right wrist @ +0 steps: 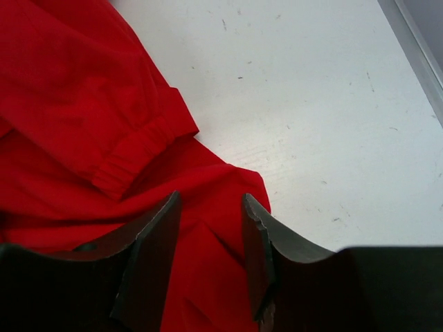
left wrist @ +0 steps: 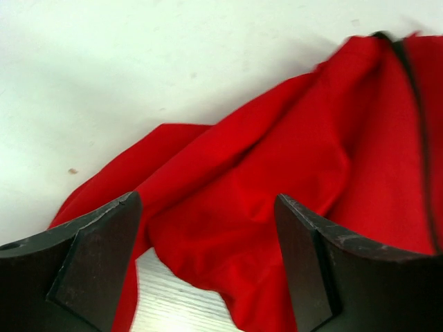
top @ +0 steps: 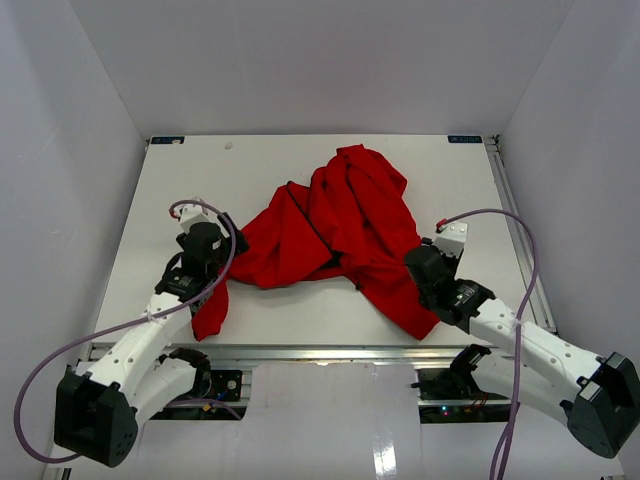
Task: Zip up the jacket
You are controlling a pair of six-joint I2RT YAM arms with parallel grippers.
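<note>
Low in the top view, the left gripper (top: pixel 230 244) gapes wide over a red fold and the right gripper (top: pixel 413 262) stands narrowly parted, clasping nothing, while beyond them the jacket (top: pixel 340 225) lies crumpled mid-frame on the table (top: pixel 460 190), so zipping seems unstarted: spreading, aligning and pulling remain.

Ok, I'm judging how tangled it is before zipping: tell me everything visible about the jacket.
The jacket is bright red soft cloth, crumpled in a heap on the white table, not spread flat. A dark zipper edges one fold; a gathered cuff shows. The left end effector and right end effector, both open, hang over its near ends.
</note>
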